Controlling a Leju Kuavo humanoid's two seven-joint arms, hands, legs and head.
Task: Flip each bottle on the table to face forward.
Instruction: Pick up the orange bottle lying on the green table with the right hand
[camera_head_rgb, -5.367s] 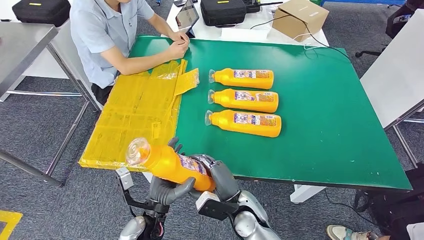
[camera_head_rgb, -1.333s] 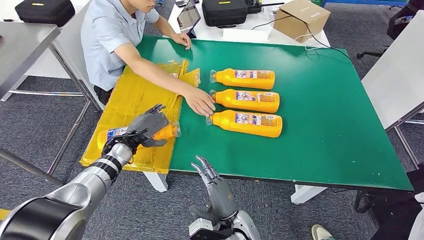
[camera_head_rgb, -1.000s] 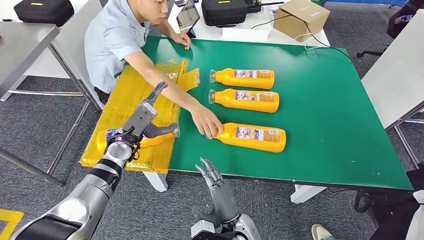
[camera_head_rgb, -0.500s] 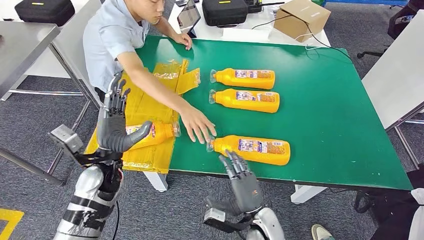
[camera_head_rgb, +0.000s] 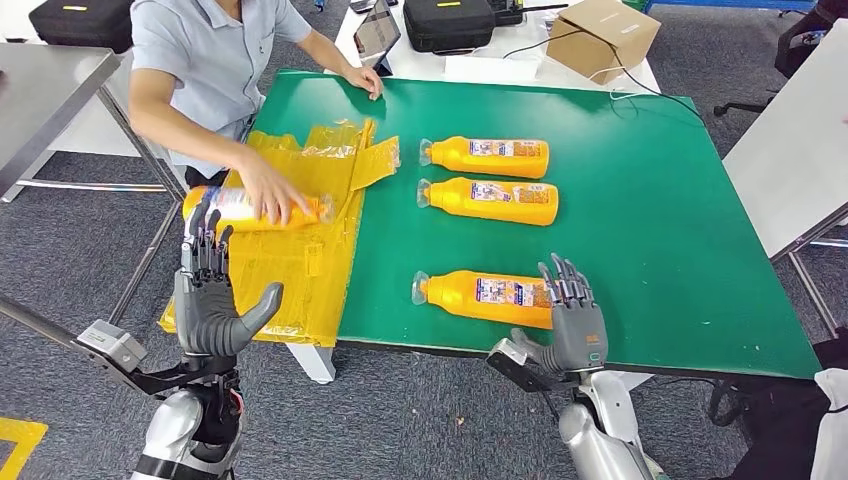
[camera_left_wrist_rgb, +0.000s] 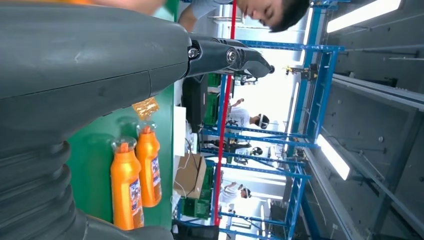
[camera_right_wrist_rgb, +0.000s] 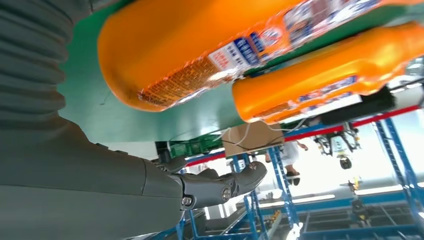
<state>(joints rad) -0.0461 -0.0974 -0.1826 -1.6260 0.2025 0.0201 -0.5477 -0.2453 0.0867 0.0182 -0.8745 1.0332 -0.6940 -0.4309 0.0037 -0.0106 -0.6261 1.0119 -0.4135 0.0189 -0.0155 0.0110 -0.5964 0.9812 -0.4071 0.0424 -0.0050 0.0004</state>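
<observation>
Lay flat on the smooth green table (camera_head_rgb: 650, 250): three glossy orange plastic bottles with clear caps and printed labels, long axes running across the table, caps toward the robot's left. Nearest bottle (camera_head_rgb: 485, 296) close to the table's front edge, second bottle (camera_head_rgb: 488, 200) and third bottle (camera_head_rgb: 485, 157) further back, well apart from the first. Hovered upright at the base end of the nearest bottle, just beside it: the grey right hand (camera_head_rgb: 572, 322), fingers spread and holding nothing. Raised off the table's left corner, over the crinkled yellow sheet (camera_head_rgb: 290, 235): the left hand (camera_head_rgb: 210, 300), fingers apart, thumb out, also empty. Rested on that sheet, on its side, a fourth bottle (camera_head_rgb: 225, 208), held by a person's hand (camera_head_rgb: 272, 195) reaching in from the far left. Beyond the table, a cardboard box (camera_head_rgb: 600, 35) and a black case (camera_head_rgb: 445, 22).
</observation>
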